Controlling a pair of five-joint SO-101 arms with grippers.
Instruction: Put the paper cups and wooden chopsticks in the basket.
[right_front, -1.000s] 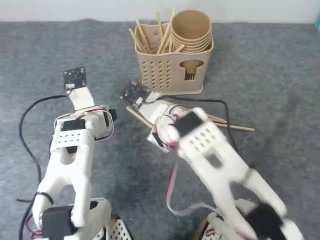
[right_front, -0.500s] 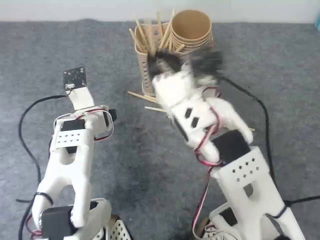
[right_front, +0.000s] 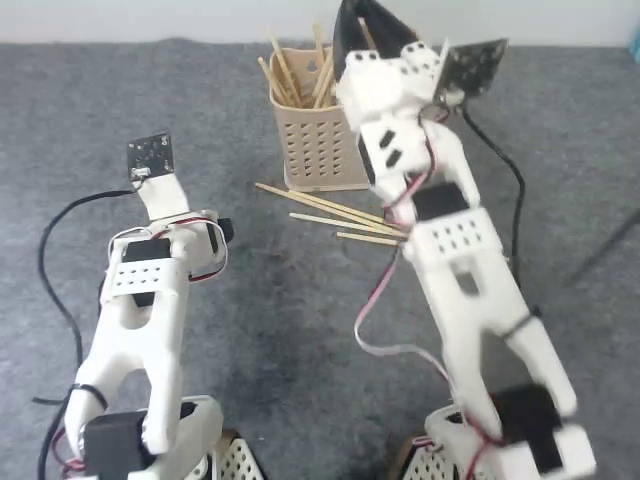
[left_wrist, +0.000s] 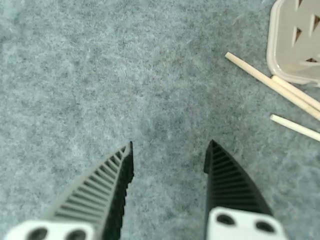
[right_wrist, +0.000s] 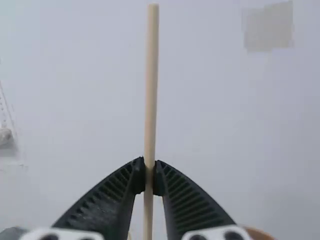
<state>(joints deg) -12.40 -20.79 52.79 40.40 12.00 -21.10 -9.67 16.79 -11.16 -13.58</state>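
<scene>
Up off the desk and high over the basket within the last second, carried there on the right arm: one wooden chopstick, pinched partway along its shaft, most of its length pointing straight out past the tips. Pressed in on it from both sides: the right fingers, with nothing but a pale wall beyond them.

Just beneath and on the near side of those fingers in the high view: the basket, upright on the desk, with a bunch of standing chopsticks fanned out of its open top.

Farther back from the right fingers, at the basket's foot and partly under the right arm: several loose chopsticks, lying flat in a rough bundle, now closer to the basket than a second ago.

Well apart from all that, unmoved over the same second: the left arm. Half open, holding nothing, hovering over bare grey desk: the left fingers. Beyond their tips, off toward the right arm's side: ends of the loose chopsticks, and just past these a corner of the basket, with one stick touching its base.
</scene>
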